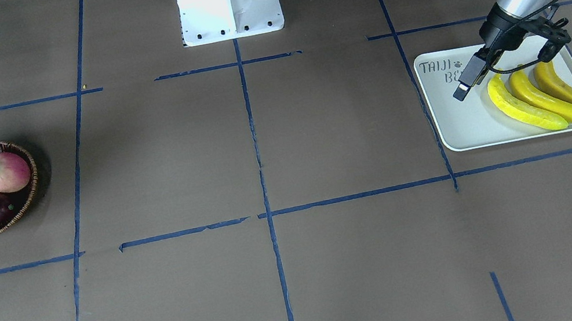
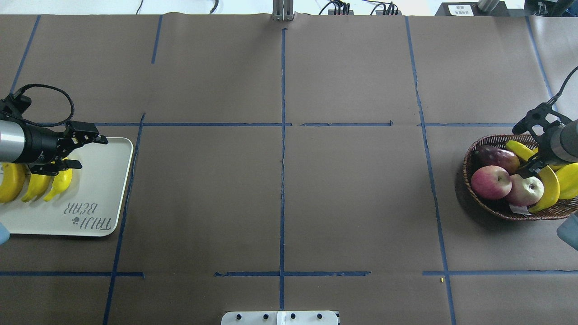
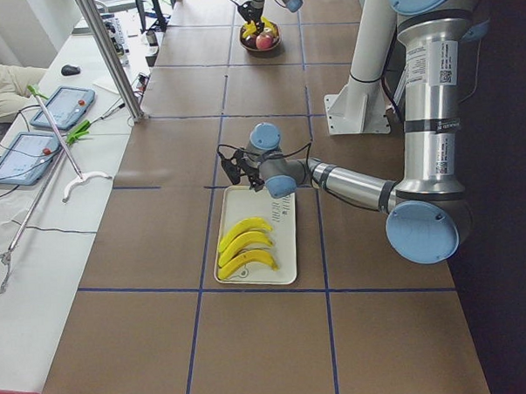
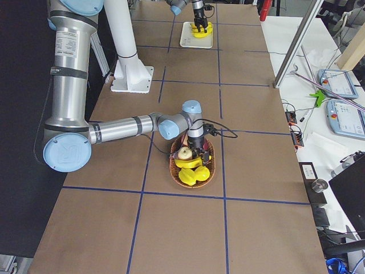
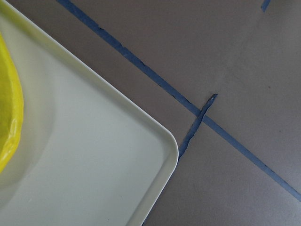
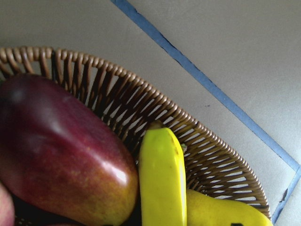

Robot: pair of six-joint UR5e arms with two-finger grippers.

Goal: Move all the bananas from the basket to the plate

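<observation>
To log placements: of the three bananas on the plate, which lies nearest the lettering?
The inner banana, bordering the plate's bare half; the other two lie beyond it, toward the edge.

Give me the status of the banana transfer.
Done: three bananas lie side by side on the tray; the left gripper hangs open and empty above them. In hand: the right gripper is down in the basket at a banana; grip unclear. Left: that banana, at least, must reach the tray.
</observation>
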